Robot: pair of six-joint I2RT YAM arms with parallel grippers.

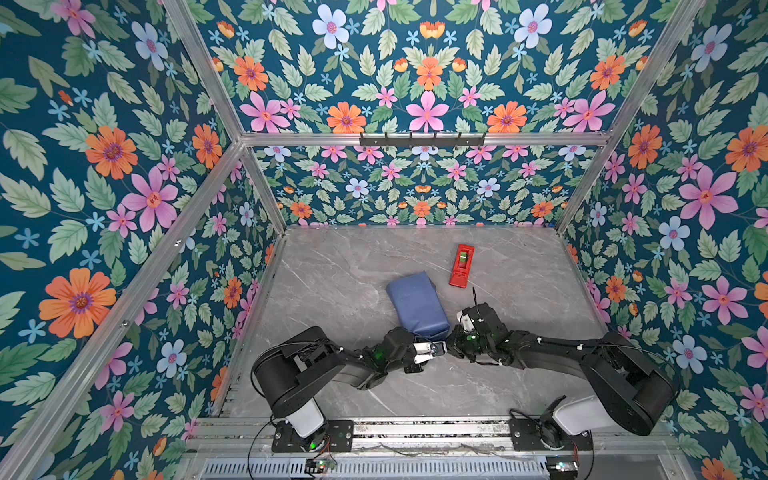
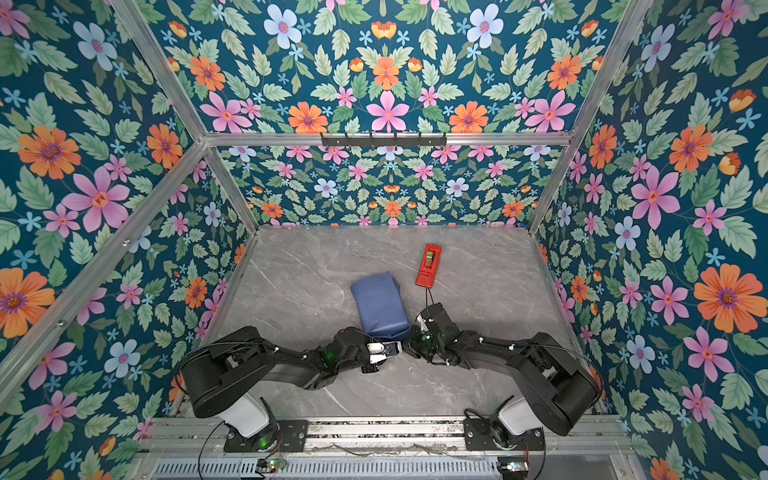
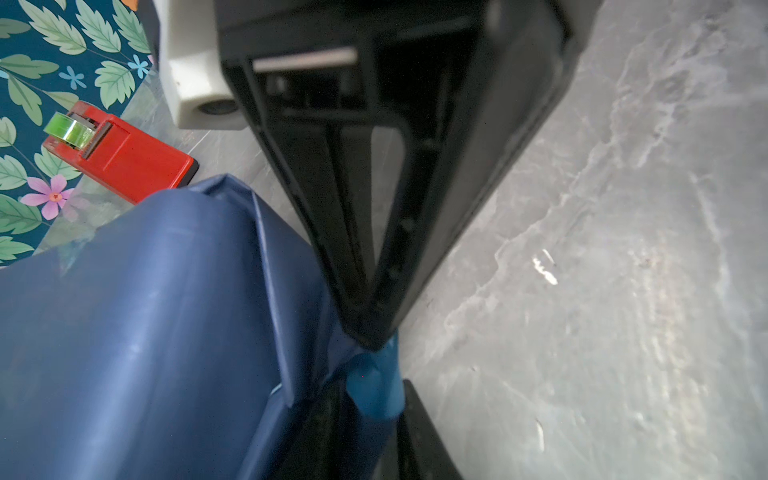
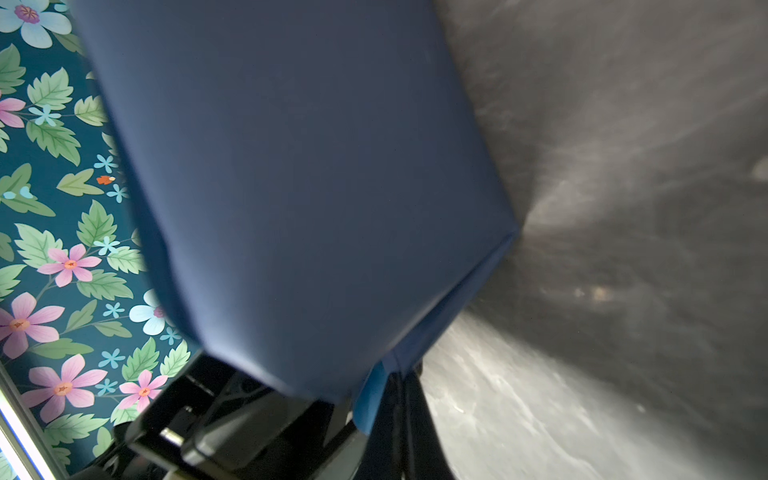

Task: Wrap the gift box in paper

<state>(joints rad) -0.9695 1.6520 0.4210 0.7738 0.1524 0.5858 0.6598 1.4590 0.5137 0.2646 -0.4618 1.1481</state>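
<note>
The paper (image 1: 417, 305) (image 2: 380, 305), slate-blue side out, is folded into a packet at mid-table; the gift box is hidden inside it. Both grippers meet at the packet's near end. In the left wrist view a light-blue flap of the paper (image 3: 374, 390) sits between the jaws of my left gripper (image 3: 374, 415) (image 1: 436, 351), which are closing on it. My right gripper (image 3: 370, 336) (image 1: 451, 341) comes at the same flap tip to tip. In the right wrist view the right gripper (image 4: 399, 382) is shut, with the paper's (image 4: 311, 187) folded edge running into its fingertips.
A red tape dispenser (image 1: 461, 266) (image 2: 429, 266) (image 3: 120, 158) with a green roll lies on the grey marble table (image 1: 332, 266), just beyond the packet to the right. Flowered walls close in three sides, and both arm bases stand at the near edge.
</note>
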